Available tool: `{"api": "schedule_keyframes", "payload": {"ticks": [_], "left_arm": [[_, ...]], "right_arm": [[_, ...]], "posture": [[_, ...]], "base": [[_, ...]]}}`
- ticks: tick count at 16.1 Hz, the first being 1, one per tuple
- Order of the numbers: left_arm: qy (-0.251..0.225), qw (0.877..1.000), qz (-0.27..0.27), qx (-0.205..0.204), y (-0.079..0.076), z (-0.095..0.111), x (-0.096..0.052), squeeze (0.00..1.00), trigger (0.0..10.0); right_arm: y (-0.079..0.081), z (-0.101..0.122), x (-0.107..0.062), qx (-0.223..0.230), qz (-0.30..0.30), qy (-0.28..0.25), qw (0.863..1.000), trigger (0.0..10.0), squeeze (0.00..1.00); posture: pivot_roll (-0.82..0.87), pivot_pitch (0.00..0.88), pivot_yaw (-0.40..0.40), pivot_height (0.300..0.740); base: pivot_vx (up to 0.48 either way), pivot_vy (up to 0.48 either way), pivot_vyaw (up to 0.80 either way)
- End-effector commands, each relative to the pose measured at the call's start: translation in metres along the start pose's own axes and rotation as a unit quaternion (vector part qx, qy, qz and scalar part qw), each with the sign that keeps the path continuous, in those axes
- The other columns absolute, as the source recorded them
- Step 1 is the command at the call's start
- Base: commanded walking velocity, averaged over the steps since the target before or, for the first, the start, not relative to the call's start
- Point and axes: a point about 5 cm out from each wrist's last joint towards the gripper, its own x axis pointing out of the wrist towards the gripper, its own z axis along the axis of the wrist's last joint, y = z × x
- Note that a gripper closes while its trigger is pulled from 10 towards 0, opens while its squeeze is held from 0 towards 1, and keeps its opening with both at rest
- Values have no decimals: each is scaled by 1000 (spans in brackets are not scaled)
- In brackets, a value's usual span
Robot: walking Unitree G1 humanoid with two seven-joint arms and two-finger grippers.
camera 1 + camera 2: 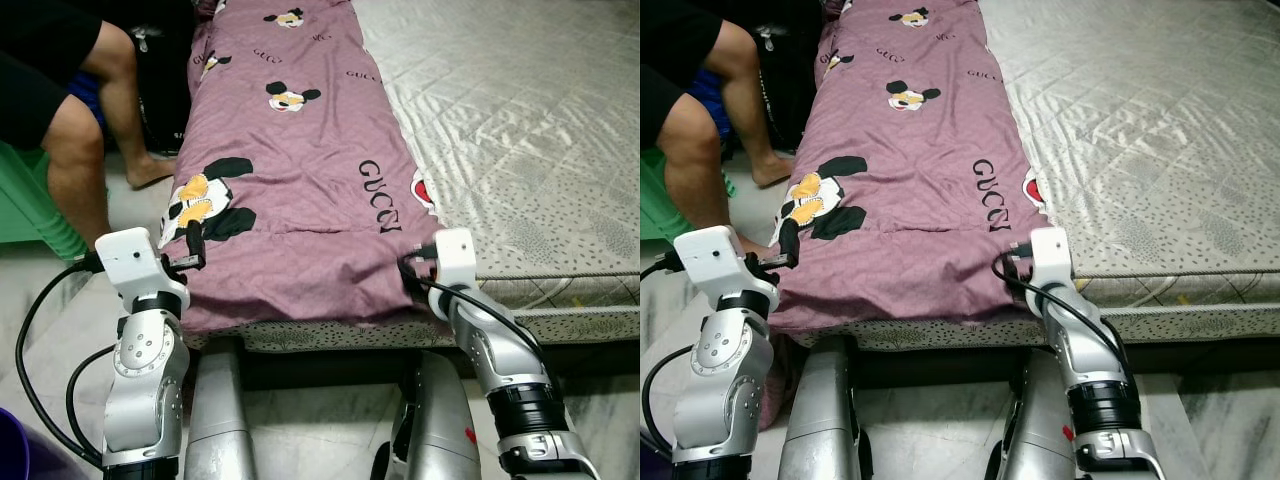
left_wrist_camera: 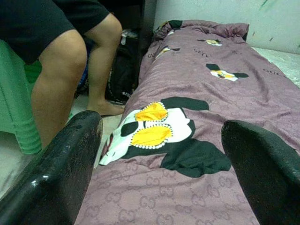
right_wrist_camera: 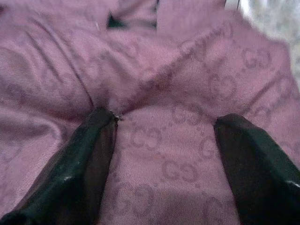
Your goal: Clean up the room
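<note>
- Blanket (image 1: pixel 290 180), purple with cartoon-mouse prints, lies lengthwise along the left part of the mattress (image 1: pixel 520 130); its near hem hangs just over the bed's front edge.
- Step in hand, as judged: take hold of the near hem at the right corner, to fold or straighten the blanket.
- To do it well: close the right gripper on enough cloth, so the hem lifts with it; pinch the blanket only, not the sheet beneath.
- Left gripper (image 1: pixel 192 250) sits at the near left corner; fingers (image 2: pixel 61 173) spread wide, holding nothing, cloth visible between them.
- Right gripper (image 3: pixel 164 164) is at the near right corner; fingers (image 3: pixel 84 154) wide apart, tips pressing on the fabric, nothing clamped.
- Person's legs (image 1: pixel 90 130) stand beside the bed's left edge; risk of contact if the left arm swings outward.
</note>
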Motion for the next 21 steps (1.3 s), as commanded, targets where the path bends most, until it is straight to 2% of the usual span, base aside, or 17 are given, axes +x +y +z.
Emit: {"api": "schedule_keyframes", "payload": {"ticks": [1,4,8,9,11,14,16,17,18,19,20,21], "left_arm": [[-1,1000,3,4,2,0,1,0,10000],[1,1000,10,9,4,-4,0,0,10000],[-2,1000,15,12,7,-6,1,0,10000],[-3,1000,16,12,7,-6,2,0,10000],[-7,1000,15,8,6,-5,3,0,10000],[-10,1000,14,6,6,-5,3,0,10000],[-7,1000,14,6,8,-8,1,0,10000],[-6,1000,14,6,8,-9,1,0,10000],[-6,1000,14,6,8,-9,1,0,10000],[-6,1000,14,6,8,-9,2,0,10000],[-10,1000,13,5,7,-7,4,0,10000],[-14,1000,12,3,6,-6,6,0,10000]], "right_arm": [[-10,-11,0,14,-16,31,999,10000,1000],[-32,-31,-3,18,-58,60,996,10000,1000],[-64,-39,-13,-3,-136,44,990,10000,1000],[-69,-28,-16,10,-149,0,989,10000,1000],[-64,6,-24,-5,-141,-118,983,10000,1000],[-48,49,-41,-42,-151,-248,956,10000,1000],[-30,78,-53,-56,-158,-316,934,10000,1000],[-25,85,-56,-54,-152,-331,930,10000,1000],[-20,90,-56,-45,-143,-340,929,10000,659],[-16,92,-57,-44,-134,-344,928,10000,129],[-7,97,-56,-21,-107,-349,931,10000,0],[-4,96,-54,-9,-92,-349,933,10000,0]], "posture": [[11,0,-19,488],[9,0,-24,488],[-3,0,-26,488],[-11,0,-23,488],[-19,0,-21,488],[-33,0,-14,488],[-41,0,-5,488],[-41,0,-4,488],[-42,0,-4,488],[-41,0,-5,488],[-40,0,-7,488],[-39,0,-7,488]], "base": [[0,0,0],[0,0,0],[0,0,0],[0,0,0],[0,0,0],[0,0,0],[0,0,0],[0,0,0],[0,0,0],[0,0,0],[0,0,0],[0,0,0]]}}
